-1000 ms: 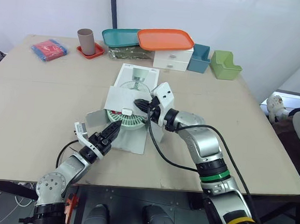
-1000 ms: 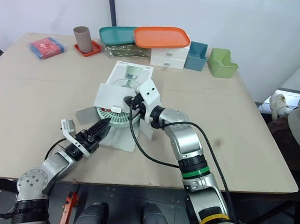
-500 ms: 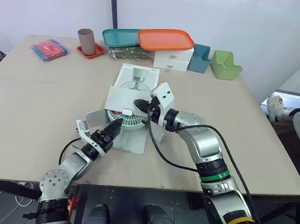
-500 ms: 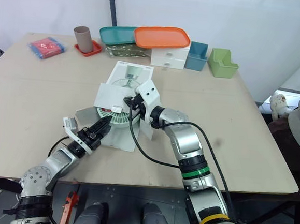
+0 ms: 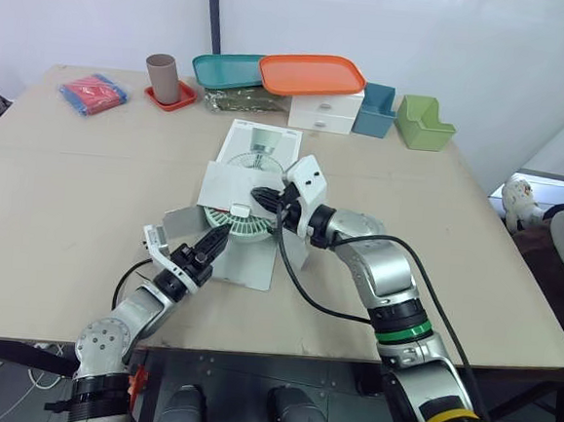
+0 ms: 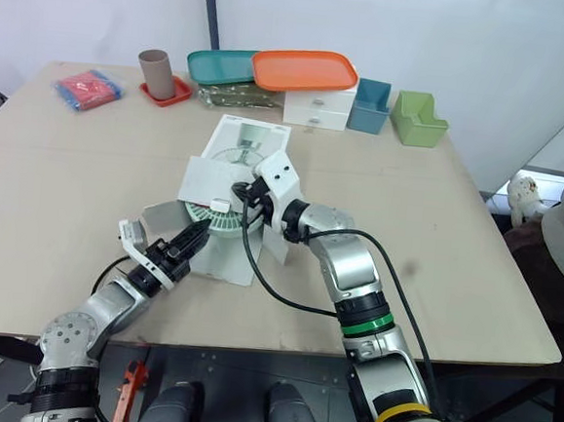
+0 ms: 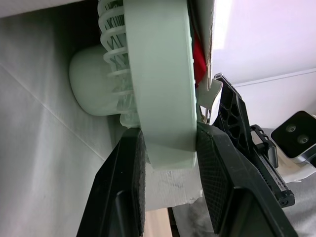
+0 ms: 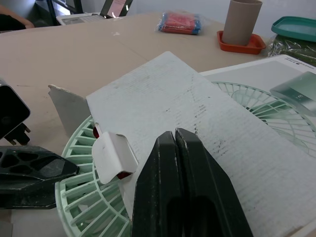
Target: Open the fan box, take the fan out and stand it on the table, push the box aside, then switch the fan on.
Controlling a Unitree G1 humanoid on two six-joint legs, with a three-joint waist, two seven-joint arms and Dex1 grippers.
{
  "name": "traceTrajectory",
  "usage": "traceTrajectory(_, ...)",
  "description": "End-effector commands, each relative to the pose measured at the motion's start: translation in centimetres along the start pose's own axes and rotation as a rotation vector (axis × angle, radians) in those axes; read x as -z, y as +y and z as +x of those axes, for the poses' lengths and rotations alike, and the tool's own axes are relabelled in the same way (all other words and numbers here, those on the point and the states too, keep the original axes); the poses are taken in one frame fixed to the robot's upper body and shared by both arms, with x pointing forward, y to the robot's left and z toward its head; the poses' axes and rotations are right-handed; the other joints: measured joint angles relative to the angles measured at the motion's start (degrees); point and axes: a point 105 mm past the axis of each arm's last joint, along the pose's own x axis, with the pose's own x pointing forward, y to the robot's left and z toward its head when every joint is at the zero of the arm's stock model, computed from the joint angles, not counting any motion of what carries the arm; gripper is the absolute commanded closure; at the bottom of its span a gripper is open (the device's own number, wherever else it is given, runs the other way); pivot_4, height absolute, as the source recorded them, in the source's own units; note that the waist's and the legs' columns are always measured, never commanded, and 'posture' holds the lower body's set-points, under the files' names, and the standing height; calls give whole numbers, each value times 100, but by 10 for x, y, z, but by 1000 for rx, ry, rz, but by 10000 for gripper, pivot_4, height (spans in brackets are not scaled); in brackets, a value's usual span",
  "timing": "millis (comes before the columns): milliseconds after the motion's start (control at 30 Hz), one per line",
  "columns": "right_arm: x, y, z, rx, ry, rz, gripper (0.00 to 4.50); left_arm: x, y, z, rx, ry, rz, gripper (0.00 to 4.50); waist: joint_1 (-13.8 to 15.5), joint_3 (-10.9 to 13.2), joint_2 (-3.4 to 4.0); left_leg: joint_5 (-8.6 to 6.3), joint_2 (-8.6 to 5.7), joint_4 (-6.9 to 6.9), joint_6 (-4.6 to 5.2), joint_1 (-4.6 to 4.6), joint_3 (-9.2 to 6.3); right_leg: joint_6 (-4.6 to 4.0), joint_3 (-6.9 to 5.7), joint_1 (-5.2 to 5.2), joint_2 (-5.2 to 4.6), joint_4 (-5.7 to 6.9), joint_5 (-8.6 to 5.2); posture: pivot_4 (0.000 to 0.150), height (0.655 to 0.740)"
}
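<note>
The white fan box (image 5: 256,148) lies flat in the middle of the table with its near flaps spread open. The pale green fan (image 5: 237,230) lies at its mouth, partly under the top flap (image 8: 197,123). My left gripper (image 5: 211,249) reaches in from the near side, and the fan's rim (image 7: 160,74) sits between its two black fingers (image 7: 131,182), which close on it. My right gripper (image 5: 262,195) is shut on nothing and rests on top of the top flap over the fan. The far part of the fan is hidden by the flap.
Along the far edge stand a brown cup (image 5: 162,73) on a red coaster, a red and blue packet (image 5: 93,93), a teal tray (image 5: 225,68), an orange tray (image 5: 310,73) on white drawers (image 5: 324,112), a blue bin (image 5: 375,111) and a green bin (image 5: 423,122).
My left gripper was already at the fan's rim and has closed on it. The right gripper and the flap have stayed put.
</note>
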Motion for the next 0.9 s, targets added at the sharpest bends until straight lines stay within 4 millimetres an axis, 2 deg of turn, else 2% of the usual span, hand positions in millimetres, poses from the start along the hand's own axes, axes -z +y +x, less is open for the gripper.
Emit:
traceTrajectory(33, -18, 2, 0, -7, -61, -39, 45000, -1, -2, -16, -16, 17, 10, 31587, -17, 0, 0, 0, 0, -1, 0, 0, 0, -1, 0, -1, 0, 0, -1, 1500, 7400)
traceTrajectory(167, -18, 3, -2, -8, -61, -37, 45000, -5, -3, -37, -44, 14, 19, 31587, -30, 0, 0, -1, 3, -8, -1, 2, 0, -5, 0, -3, 1, 0, -6, 1500, 7400)
traceTrajectory(367, -17, 4, -2, -10, -60, -30, 45000, 2, -3, -61, -91, 18, 5, 31587, -37, 0, 0, -1, 4, -8, -2, 4, 1, -16, 0, -3, 0, 0, -11, 1500, 7400)
traceTrajectory(500, -18, 5, -1, -14, -63, -27, 45000, 0, -2, -72, -109, 2, -8, 31587, -38, 0, 0, -1, 5, -6, -1, 9, 3, -35, 1, -2, 0, 0, -16, 1500, 7400)
traceTrajectory(633, -17, 7, 1, -17, -63, -25, 45000, 2, 1, -73, -121, 15, -9, 31587, -39, 0, 0, -1, 4, -5, -1, 15, 3, -40, 1, -1, 0, 0, -13, 1500, 7400)
traceTrajectory(800, -17, 6, 1, -15, -63, -23, 45000, 2, 2, -75, -105, 24, -4, 15507, -40, 0, 0, -1, 4, -6, -1, 17, 5, -41, 1, -1, 0, 0, -14, 1500, 7400)
traceTrajectory(867, -17, 6, 0, -14, -62, -23, 45000, 2, 3, -78, -104, 28, -2, 6746, -43, 0, 0, -1, 4, -7, -1, 15, 6, -42, 1, -4, 0, 0, -15, 1500, 7400)
traceTrajectory(900, -16, 6, 0, -13, -61, -22, 45000, 2, 3, -79, -102, 30, -1, 3909, -43, 0, 0, -1, 4, -8, -2, 14, 6, -43, 1, -5, 0, 0, -16, 1500, 7400)
